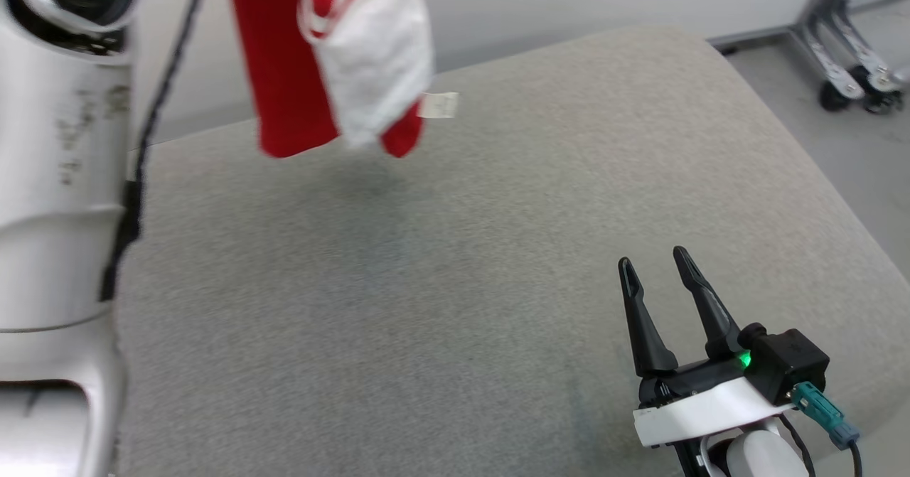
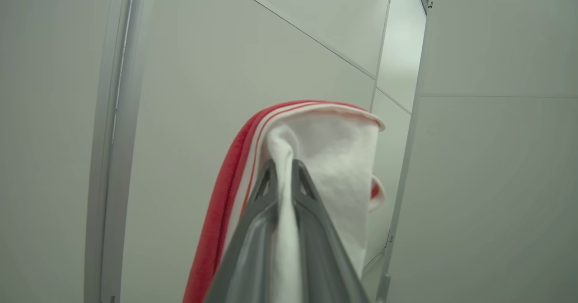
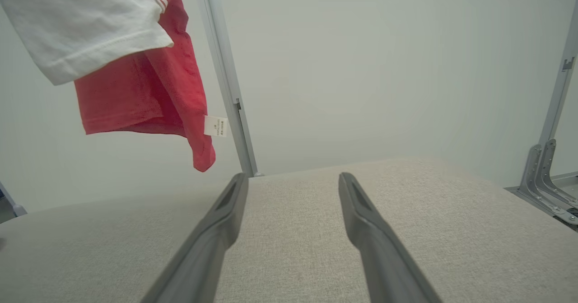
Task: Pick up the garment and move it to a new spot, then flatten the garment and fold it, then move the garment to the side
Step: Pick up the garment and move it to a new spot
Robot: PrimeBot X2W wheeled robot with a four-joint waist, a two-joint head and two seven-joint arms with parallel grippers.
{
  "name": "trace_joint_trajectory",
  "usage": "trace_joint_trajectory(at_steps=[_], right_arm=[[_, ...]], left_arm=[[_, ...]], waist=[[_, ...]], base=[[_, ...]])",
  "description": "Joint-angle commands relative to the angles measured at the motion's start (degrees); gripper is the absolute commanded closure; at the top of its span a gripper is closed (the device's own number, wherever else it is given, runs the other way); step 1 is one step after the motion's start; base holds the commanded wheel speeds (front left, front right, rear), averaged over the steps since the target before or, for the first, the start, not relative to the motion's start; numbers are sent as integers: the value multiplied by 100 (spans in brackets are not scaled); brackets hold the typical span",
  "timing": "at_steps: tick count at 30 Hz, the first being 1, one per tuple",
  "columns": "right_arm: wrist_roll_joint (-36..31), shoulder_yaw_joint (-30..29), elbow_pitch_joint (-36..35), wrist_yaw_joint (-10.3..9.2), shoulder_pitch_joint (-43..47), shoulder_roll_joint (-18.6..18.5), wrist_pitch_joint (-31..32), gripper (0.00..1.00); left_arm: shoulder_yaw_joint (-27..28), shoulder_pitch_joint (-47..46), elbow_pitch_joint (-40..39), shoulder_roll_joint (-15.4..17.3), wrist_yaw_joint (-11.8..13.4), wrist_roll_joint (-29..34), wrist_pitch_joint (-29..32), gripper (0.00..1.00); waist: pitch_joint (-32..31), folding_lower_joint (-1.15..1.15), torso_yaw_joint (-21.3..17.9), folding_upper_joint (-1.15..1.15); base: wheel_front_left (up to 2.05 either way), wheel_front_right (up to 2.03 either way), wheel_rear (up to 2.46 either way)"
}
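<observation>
**Red-and-white garment hung clear of the surface in the left end effector's pinch**

Head view: The garment (image 1: 284, 57), red with white panels and stripes, dangled left of centre above the padded grey surface (image 1: 441, 299). Its lowest hem was apart from the padding below, and a small care label (image 1: 438, 104) stuck out to the right. The pale left forearm (image 1: 57, 214) rose along the near left edge. The right end effector (image 1: 652, 258) sat at the near right, fingers spread and empty, well apart from the cloth.

Left wrist view: The left end effector (image 2: 283, 165) had its fingers pressed together on a gathered fold of white cloth. The garment's (image 2: 334, 158) red striped edge draped over the tips, with plain wall panels behind.

Right wrist view: The right end effector (image 3: 292, 176) pointed across the surface (image 3: 293, 240) with its fingers wide apart and nothing between them. The garment (image 3: 135, 86) hung at the far left with its label (image 3: 215, 126) on the lower red edge.

The cloth looked light, soft and limp, and neither slippery nor fragile. Held at one point, it would likely sag and bunch rather than keep any shape. A second hold on a free hem or corner, perhaps the red edge near the label, seemed the best way to spread it flat.
</observation>
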Motion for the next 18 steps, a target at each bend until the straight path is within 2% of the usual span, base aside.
trace_joint_trajectory(at_steps=[1,4,7,11,18], right_arm=[[47,-4,-18,-2,6,-2,-4,0],[104,12,-72,-2,-52,-1,-4,0],[161,-38,-113,-2,-109,-3,-4,0],[183,-102,-147,-2,-177,-2,-4,0],[72,-220,-166,-2,-246,-4,-4,0]], left_arm=[[-58,14,46,-121,8,-41,-73,100],[-297,374,86,-337,-36,109,-319,100],[-617,1108,40,-516,-108,247,-688,100],[-1050,2491,226,-688,-257,182,-1199,100],[-1646,4234,665,-560,-487,86,-2290,100]], waist=[[228,0,-469,0],[410,0,-597,0],[578,0,-650,0],[799,0,-617,0],[1004,0,-386,0]], base=[[0,0,0],[0,0,0],[0,0,0],[0,0,0],[0,0,0]])
